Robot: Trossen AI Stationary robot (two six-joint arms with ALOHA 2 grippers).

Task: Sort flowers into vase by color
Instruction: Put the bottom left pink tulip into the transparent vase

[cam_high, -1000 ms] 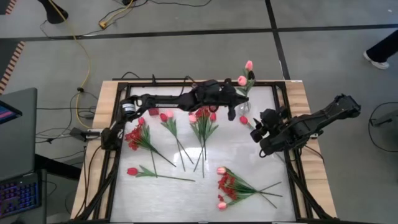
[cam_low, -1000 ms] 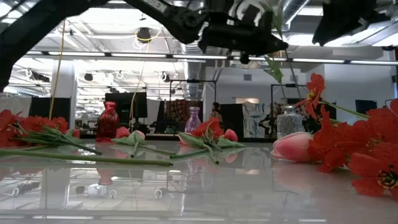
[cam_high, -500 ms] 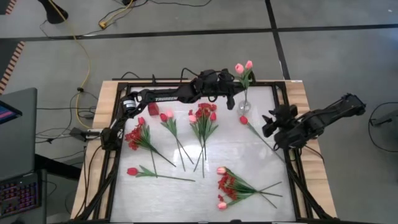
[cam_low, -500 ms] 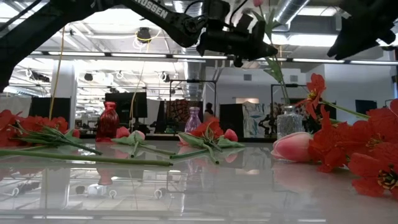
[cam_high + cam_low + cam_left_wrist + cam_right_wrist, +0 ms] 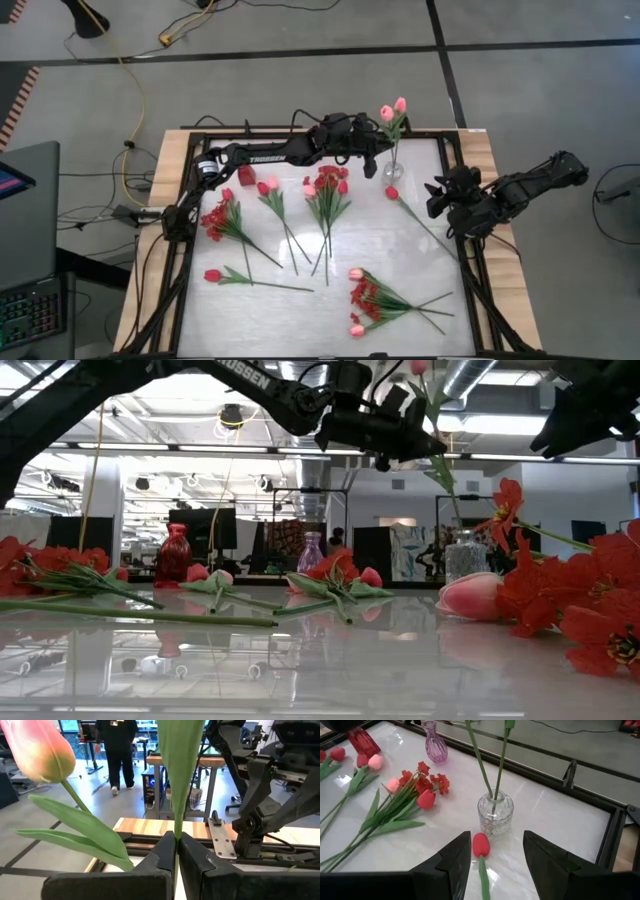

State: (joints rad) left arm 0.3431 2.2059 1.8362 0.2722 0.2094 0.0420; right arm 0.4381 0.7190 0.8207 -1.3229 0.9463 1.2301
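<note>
The left gripper (image 5: 176, 851) is clamped on a pink tulip stem (image 5: 176, 795) whose lower end stands in the clear glass vase (image 5: 495, 813) just below it. The right gripper (image 5: 495, 857) hangs unclenched and empty, with a red tulip bud (image 5: 480, 844) lying on the table well below and beyond its fingers, beside that vase.
</note>
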